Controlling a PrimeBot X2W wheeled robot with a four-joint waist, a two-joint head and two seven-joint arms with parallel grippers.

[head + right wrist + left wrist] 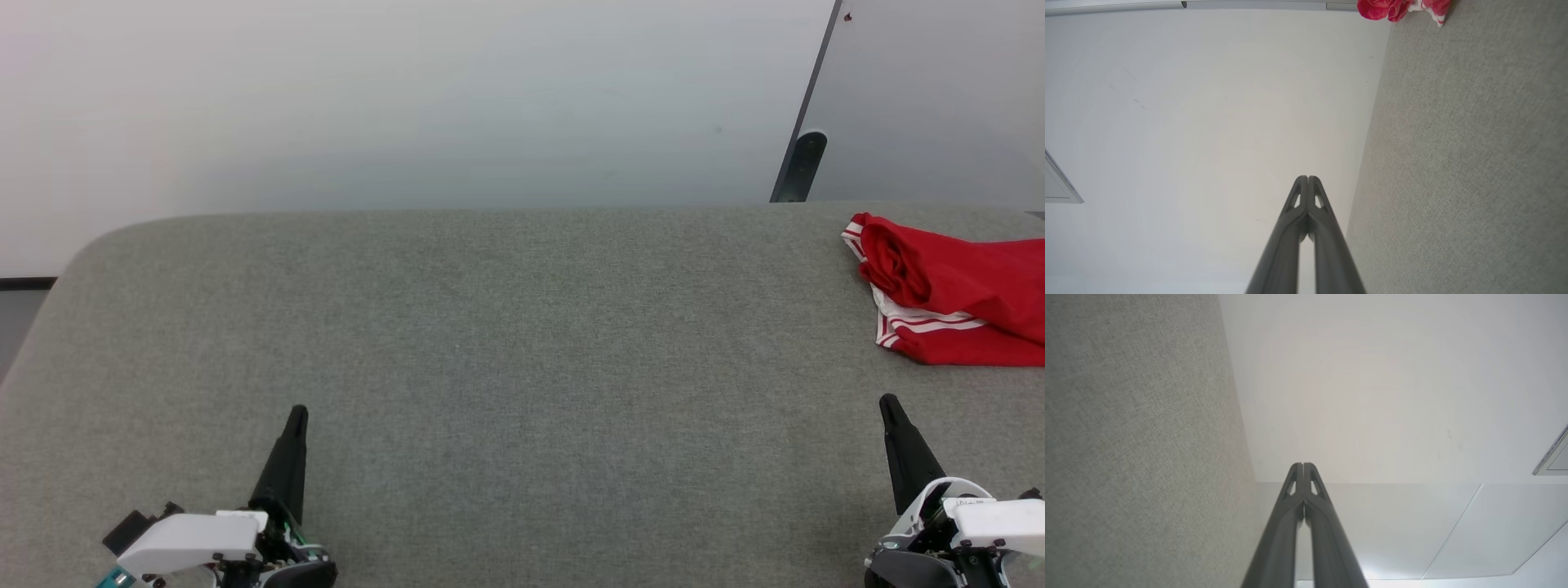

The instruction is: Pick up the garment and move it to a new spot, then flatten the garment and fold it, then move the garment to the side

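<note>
Head view is showing the garment (955, 294) lying bunched near the far right corner of the surface (490, 327). It is running out past the picture's side, so I am not seeing how close to the right edge it is lying. That is fitting both a heap waiting to be lifted and one already set aside. I am judging the risk to be there: a tug on the loose roll could be dragging it over the edge, or catching only one layer. My left fingers (286, 465) and right fingers (906, 457) are resting pressed together, holding nothing, near the front edge, tips pointing toward the far edge. The right ones are nearer the garment but clear of it.
</note>
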